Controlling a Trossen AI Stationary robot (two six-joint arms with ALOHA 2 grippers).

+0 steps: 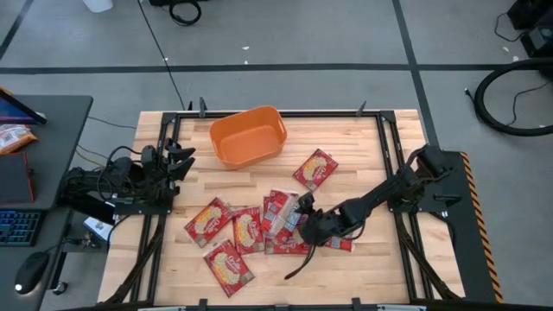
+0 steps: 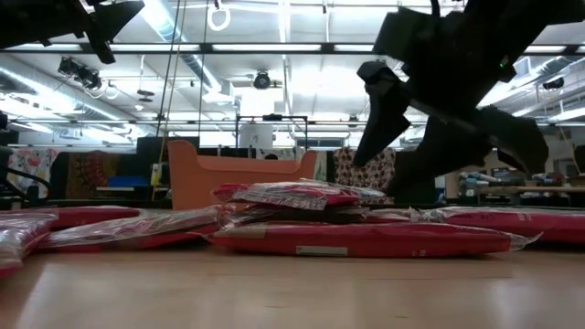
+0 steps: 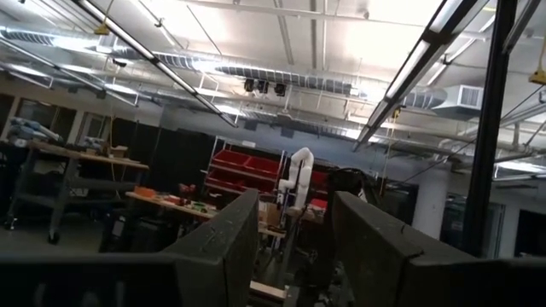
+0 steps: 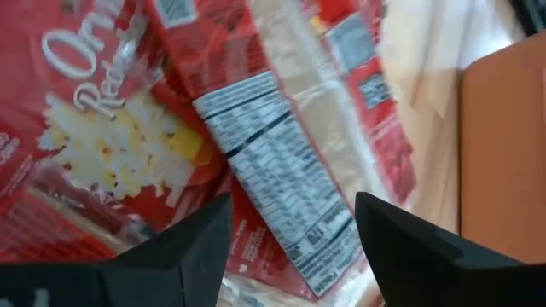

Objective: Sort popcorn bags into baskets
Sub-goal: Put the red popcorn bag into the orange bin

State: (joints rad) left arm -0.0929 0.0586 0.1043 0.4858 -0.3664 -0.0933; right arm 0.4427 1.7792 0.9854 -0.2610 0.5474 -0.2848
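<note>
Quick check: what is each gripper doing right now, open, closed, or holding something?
Left gripper: open, empty, parked at the table's left edge.
Right gripper: open, empty, over the popcorn bags.

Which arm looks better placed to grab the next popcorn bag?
The right one, likely: its open claw hangs right over the pile of popcorn bags, while the left claw waits at the table's edge, off the pile.

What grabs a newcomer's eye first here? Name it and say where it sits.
The scatter of red popcorn bags across the near middle of the wooden table stands out first, some overlapping. Next comes the empty orange basket at the table's far side. Then the right pincer, open just above the right end of the pile, while the left pincer waits open at the table's left edge.
</note>
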